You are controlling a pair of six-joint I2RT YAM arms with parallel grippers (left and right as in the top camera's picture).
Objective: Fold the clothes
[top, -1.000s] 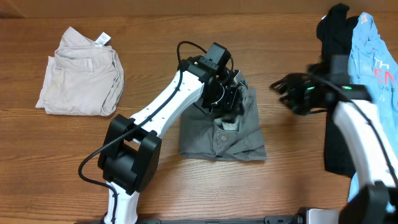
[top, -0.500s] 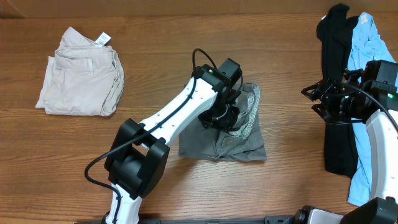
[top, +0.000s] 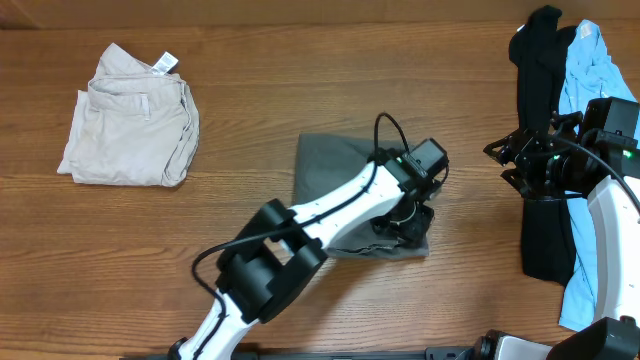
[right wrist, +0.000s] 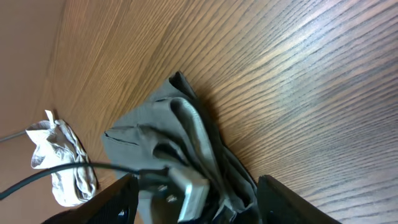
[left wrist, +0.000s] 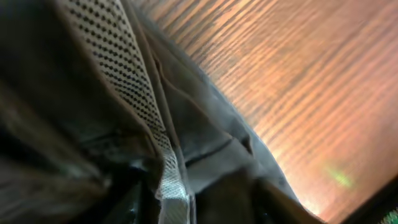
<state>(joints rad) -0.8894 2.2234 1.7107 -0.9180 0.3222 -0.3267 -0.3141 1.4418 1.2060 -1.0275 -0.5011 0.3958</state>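
The mid-grey garment (top: 325, 165) lies on the table's middle, partly under my left arm. My left gripper (top: 405, 222) is at its front right corner, open over the cloth. The left wrist view is partly filled by this grey cloth (left wrist: 205, 118) with its paler mesh lining (left wrist: 124, 81), which runs down between the jaws (left wrist: 183, 208). My right gripper (top: 510, 160) is open and empty, hovering right of the garment. Its wrist view shows the garment (right wrist: 137, 134) lying beyond its spread fingers (right wrist: 199, 208).
Folded beige trousers (top: 130, 115) with a white tag lie at the far left, also in the right wrist view (right wrist: 62, 165). A black garment (top: 540, 235) and a light-blue printed shirt (top: 595, 90) lie piled at the right edge, under the right arm.
My left gripper has moved right and toward the front, uncovering the garment's back left part. The right arm drew back to the right, then stayed still.
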